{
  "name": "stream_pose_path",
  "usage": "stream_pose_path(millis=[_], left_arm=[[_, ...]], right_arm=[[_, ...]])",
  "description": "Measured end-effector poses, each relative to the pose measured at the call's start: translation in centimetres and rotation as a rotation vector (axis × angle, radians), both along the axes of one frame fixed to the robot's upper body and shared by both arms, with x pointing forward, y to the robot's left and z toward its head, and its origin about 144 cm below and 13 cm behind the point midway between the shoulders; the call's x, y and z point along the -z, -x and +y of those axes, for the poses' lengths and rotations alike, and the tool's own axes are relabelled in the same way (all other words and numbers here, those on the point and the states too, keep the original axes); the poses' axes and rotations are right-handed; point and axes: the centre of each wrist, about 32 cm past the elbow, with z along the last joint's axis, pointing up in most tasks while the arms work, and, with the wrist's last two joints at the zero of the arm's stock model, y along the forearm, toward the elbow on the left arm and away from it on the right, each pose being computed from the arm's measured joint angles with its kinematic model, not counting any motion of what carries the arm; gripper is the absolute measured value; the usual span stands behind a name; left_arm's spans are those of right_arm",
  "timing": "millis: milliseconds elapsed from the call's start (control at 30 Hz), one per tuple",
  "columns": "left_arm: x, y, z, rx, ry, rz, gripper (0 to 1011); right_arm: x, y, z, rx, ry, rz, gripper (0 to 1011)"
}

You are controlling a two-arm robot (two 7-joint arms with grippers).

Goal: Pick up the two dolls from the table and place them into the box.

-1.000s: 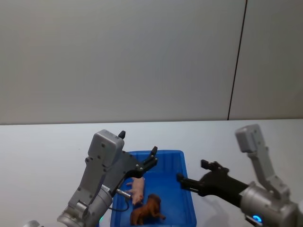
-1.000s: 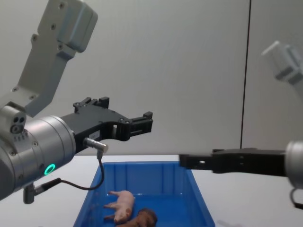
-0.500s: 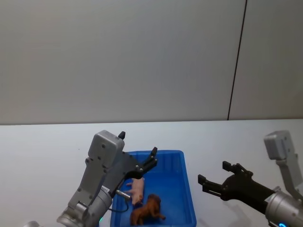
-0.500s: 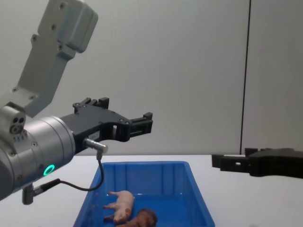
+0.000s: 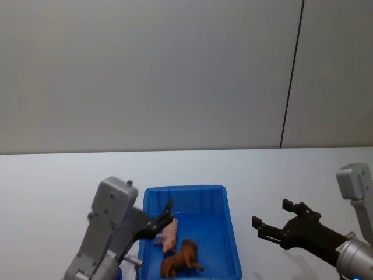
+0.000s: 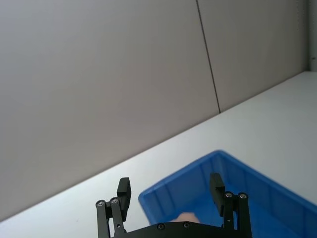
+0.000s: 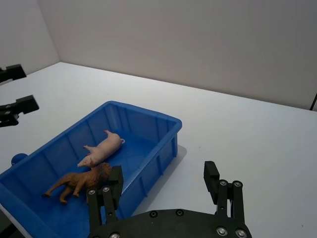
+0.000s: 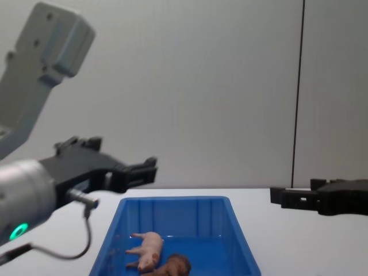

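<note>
Inside the box (image 7: 139,124), pig (image 7: 101,150) and lion (image 7: 81,181).

- The left gripper (image 8: 150,167) and right gripper (image 7: 163,173) were black, with silver screws (image 7: 220,183).
- Behind the left gripper sat a grey boxy housing (image 8: 54,37), a green ring light (image 8: 16,232) and a thin black cable (image 8: 89,230).

Black two-fingered left gripper (image 6: 170,182) points forward, jaws spread wide — black right gripper (image 7: 163,172) likewise parted, well apart to its right.
</note>
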Motion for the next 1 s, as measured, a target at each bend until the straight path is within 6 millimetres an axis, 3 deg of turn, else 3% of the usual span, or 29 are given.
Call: stream_pose_path(millis=[533,1000], left_arm=[[1.7,5.1,1.9,-0.153,-0.009,0.172,1001],[3.2,6.5,3.1,-0.210,0.000,0.243,1001]], right_arm=[[0.0,0.2,-0.4,0.004,0.002,-0.005,1001],[0.0,0.3,-0.4,0.005,0.002,-0.006,1001]])
